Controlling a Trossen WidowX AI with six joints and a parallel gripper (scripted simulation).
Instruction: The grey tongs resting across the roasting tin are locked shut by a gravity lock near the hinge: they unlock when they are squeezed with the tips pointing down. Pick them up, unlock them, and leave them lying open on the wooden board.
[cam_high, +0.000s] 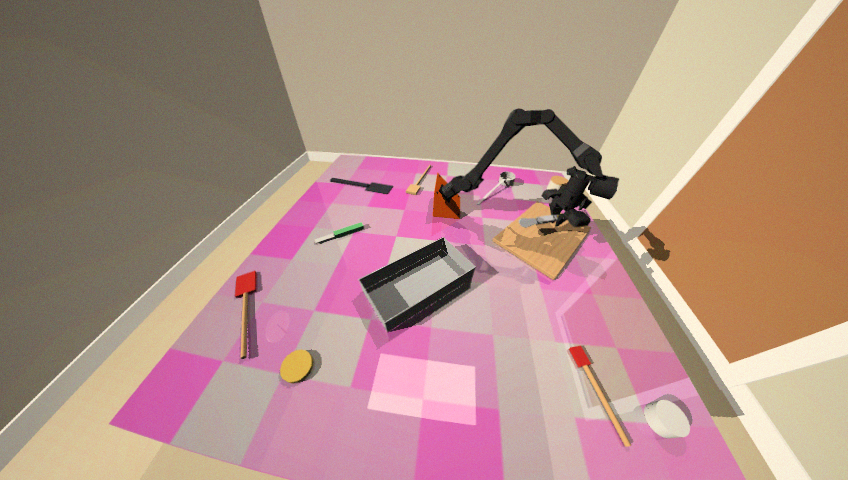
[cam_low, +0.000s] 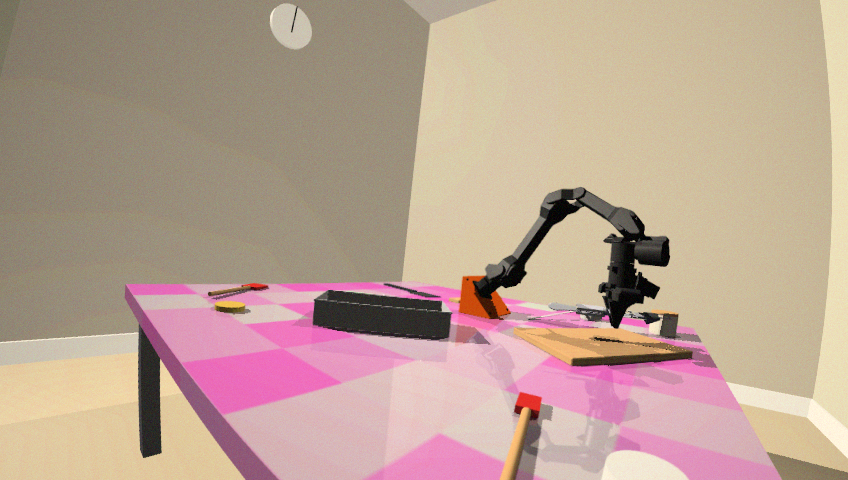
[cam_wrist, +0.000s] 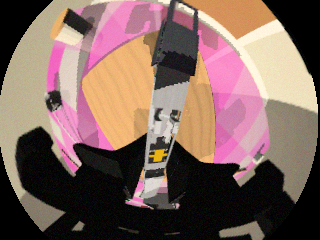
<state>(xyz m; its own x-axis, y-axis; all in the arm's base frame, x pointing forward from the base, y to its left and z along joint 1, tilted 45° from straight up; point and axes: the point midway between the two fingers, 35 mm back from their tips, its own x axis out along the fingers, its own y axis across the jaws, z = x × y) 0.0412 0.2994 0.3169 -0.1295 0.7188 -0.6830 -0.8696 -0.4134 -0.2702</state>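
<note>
So we've got the grey tongs (cam_high: 538, 220) (cam_low: 576, 309) (cam_wrist: 169, 100) up in the air just above the wooden board (cam_high: 535, 252) (cam_low: 601, 347) (cam_wrist: 117, 90), lying roughly level, and they look pretty slim and folded together. Up close they're pale metal along the middle, with a chunky dark grey block and an open loop at one end, plus a little yellow mark near the claw. We can't tell whether the lock is on or off. The claw (cam_high: 568, 218) (cam_low: 617, 321) (cam_wrist: 159, 135) is pointing down and clamped on the tongs, its fingers only a little way apart with the metal pinched between them. Their shadow falls on the board, which is lying flat on the pink and grey checkered table (cam_high: 333, 333) (cam_low: 380, 380) (cam_wrist: 240, 75). Near the board we see a pale canister with a tan top (cam_high: 557, 182) (cam_low: 664, 324) (cam_wrist: 67, 27). The arm's orange base (cam_high: 440, 208) (cam_low: 470, 303) stands off on the other side, and the dark roasting tin (cam_high: 431, 303) (cam_low: 380, 318) sits apart from the board with nothing across it. Further out we've got a yellow disc (cam_high: 296, 365) (cam_low: 229, 306), a green-handled tool (cam_high: 348, 230) and a couple of red-headed tools with wooden handles.
</note>
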